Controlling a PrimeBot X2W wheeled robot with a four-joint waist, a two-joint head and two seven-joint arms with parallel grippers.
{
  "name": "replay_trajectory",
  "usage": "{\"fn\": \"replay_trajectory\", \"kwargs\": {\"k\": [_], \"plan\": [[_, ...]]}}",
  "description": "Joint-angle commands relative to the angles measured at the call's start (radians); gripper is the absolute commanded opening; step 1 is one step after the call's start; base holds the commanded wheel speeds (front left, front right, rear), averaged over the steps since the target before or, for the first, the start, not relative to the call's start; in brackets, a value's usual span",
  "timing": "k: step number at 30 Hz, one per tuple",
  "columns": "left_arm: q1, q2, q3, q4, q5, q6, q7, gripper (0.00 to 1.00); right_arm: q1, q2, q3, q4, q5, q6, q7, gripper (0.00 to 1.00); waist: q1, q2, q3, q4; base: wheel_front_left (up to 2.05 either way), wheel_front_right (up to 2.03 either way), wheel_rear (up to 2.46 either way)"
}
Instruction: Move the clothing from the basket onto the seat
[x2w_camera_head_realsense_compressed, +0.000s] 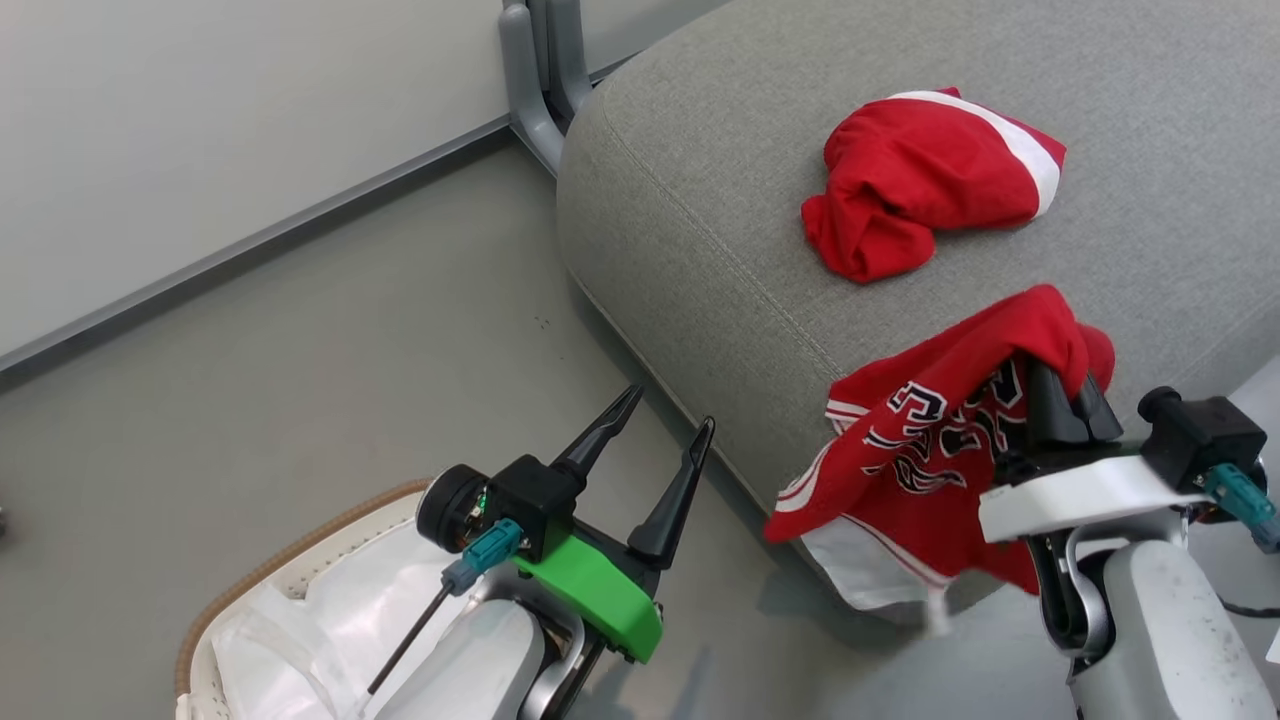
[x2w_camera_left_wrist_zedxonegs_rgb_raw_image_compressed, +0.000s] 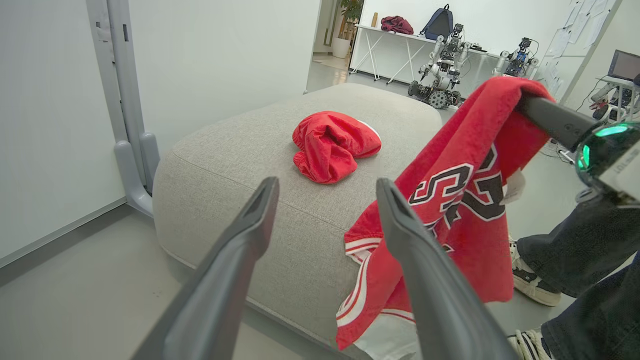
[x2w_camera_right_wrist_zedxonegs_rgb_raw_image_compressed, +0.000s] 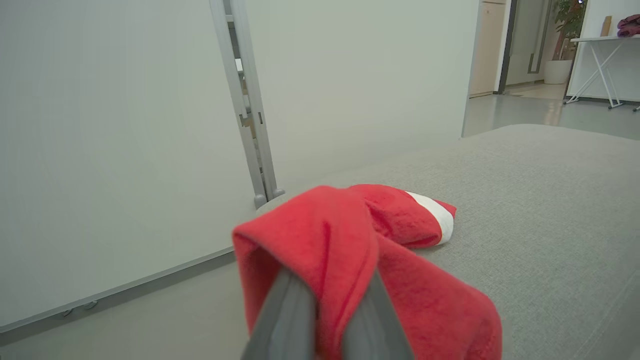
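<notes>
The red shorts (x2w_camera_head_realsense_compressed: 925, 180) with a white stripe lie crumpled on top of the grey seat (x2w_camera_head_realsense_compressed: 720, 170); they also appear as shorts (x2w_camera_left_wrist_zedxonegs_rgb_raw_image_compressed: 332, 145) and shorts (x2w_camera_right_wrist_zedxonegs_rgb_raw_image_compressed: 415, 215). My right gripper (x2w_camera_head_realsense_compressed: 1070, 395) is shut on the red jersey (x2w_camera_head_realsense_compressed: 930, 450), which hangs over the seat's near edge, its lettering facing out. That jersey (x2w_camera_left_wrist_zedxonegs_rgb_raw_image_compressed: 460, 200) drapes from the right fingers, and the jersey (x2w_camera_right_wrist_zedxonegs_rgb_raw_image_compressed: 340, 260) covers their tips. My left gripper (x2w_camera_head_realsense_compressed: 665, 415) is open and holds nothing, above the floor beside the basket (x2w_camera_head_realsense_compressed: 290, 570). Its fingers (x2w_camera_left_wrist_zedxonegs_rgb_raw_image_compressed: 250, 220) point at the seat (x2w_camera_left_wrist_zedxonegs_rgb_raw_image_compressed: 240, 165).
The basket at lower left holds a white cloth liner (x2w_camera_head_realsense_compressed: 320, 620). A grey partition post (x2w_camera_head_realsense_compressed: 540, 70) stands behind the seat. A person's legs and shoes (x2w_camera_left_wrist_zedxonegs_rgb_raw_image_compressed: 535, 285) are to the right of the seat. Other robots (x2w_camera_left_wrist_zedxonegs_rgb_raw_image_compressed: 440, 60) and a table stand far back.
</notes>
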Motion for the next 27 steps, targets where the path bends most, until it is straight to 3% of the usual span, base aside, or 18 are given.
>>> {"fn": "replay_trajectory", "kwargs": {"k": [1,6,10,19,27], "plan": [[-0.014,0.014,0.002,0.002,-0.005,-0.003,0.001,1.0,-0.038,-0.002,0.0,-0.017,-0.021,-0.001,-0.002,0.0,0.0,-0.0001,0.028,-0.012,0.0,0.0,0.0],[-0.003,0.034,0.011,0.01,-0.004,-0.003,0.001,1.0,-0.178,-0.008,-0.009,-0.017,-0.079,-0.001,-0.002,0.0,0.0,-0.0001,0.057,-0.013,0.0,0.0,0.0],[0.009,0.057,0.025,0.015,0.001,-0.003,0.001,1.0,-0.36,-0.083,0.0,0.023,-0.14,-0.001,-0.002,0.0,0.0,-0.0001,0.086,-0.01,0.0,0.0,0.0],[-0.011,0.107,0.01,0.011,-0.004,-0.003,0.001,1.0,-0.785,-0.295,-0.091,0.215,-0.247,-0.001,0.019,0.0,0.0,-0.0001,0.18,0.094,0.0,0.0,0.0],[-0.043,0.15,0.013,-0.003,-0.019,-0.003,0.001,1.0,-0.987,-0.421,-0.161,0.395,-0.413,-0.001,0.089,0.0,0.0,-0.0001,0.259,0.193,0.0,0.0,0.0]]}}
